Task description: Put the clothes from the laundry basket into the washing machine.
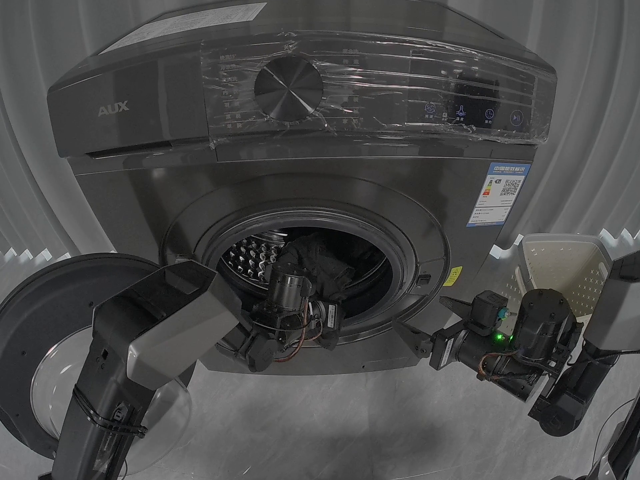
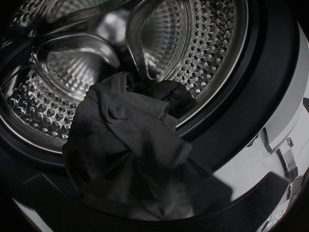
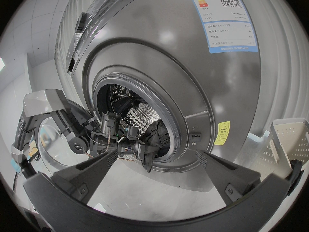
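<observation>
The washing machine [image 1: 300,188] stands with its round door [image 1: 47,341] swung open to the left. A dark garment [image 2: 128,139] lies bunched across the lower lip of the drum [image 2: 64,65] opening, part inside and part hanging over the rim [image 3: 157,139]. My left gripper [image 1: 330,321] is at that lower lip, fingers about half open, with the garment [image 1: 320,261] draped between them [image 2: 161,178]. My right gripper [image 1: 430,321] hangs open and holds nothing, off the machine's lower right corner, beside the white laundry basket [image 1: 567,268].
The basket [image 3: 289,139] stands on the floor against the machine's right side. The open door [image 3: 51,142] takes up the space to the left of the left arm. Pale floor lies free in front of the machine [image 1: 347,421]. Curtains hang behind.
</observation>
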`<state>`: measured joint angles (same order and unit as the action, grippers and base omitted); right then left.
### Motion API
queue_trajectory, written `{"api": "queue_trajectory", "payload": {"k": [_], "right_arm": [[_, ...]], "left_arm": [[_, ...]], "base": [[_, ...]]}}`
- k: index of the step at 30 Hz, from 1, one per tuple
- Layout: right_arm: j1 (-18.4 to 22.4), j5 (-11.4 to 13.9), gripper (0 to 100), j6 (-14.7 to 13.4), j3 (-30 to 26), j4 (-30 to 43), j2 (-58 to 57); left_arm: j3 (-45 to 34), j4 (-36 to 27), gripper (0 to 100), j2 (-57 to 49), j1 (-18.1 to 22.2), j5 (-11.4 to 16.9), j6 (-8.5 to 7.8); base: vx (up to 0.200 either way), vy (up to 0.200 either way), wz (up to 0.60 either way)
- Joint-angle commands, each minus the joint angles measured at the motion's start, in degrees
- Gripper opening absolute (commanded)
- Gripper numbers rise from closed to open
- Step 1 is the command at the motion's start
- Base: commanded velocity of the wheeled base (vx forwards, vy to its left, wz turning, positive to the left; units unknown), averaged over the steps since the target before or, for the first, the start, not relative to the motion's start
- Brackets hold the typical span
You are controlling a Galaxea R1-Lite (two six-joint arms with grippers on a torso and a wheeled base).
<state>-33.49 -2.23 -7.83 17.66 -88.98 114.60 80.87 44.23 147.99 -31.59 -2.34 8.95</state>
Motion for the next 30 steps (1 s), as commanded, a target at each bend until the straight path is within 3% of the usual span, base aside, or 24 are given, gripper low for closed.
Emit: {"api": "queue_trajectory", "payload": {"k": [1,6,11,19,23,30], "right_arm": [[-0.4,0.2,100,-0.1,0.0,-0.2,-0.4],[-0.6,0.2,100,-0.1,0.1,-0.2,-0.7],[-0.7,0.2,100,-0.1,0.3,-0.2,-0.7],[-0.6,0.2,100,-0.1,0.3,-0.2,-1.1],[-0.6,0.2,100,-0.1,0.3,-0.2,-1.2],[-0.6,0.2,100,-0.1,0.3,-0.2,-1.0]], "left_arm": [[0.5,0.1,0,1.4,0.4,0.0,0.02],[1.7,0.6,0,1.7,0.7,-0.8,0.02],[10.4,1.0,0,4.1,2.0,-6.0,0.02],[28.4,1.3,0,10.6,2.8,-10.2,0.19],[33.7,0.9,0,12.9,3.1,-11.4,0.1],[33.7,1.3,0,12.9,4.1,-11.5,0.1]], "base": [[0.0,0.0,0.0],[0.0,0.0,0.0],[0.0,0.0,0.0],[0.0,0.0,0.0],[0.0,0.0,0.0],[0.0,0.0,0.0]]}}
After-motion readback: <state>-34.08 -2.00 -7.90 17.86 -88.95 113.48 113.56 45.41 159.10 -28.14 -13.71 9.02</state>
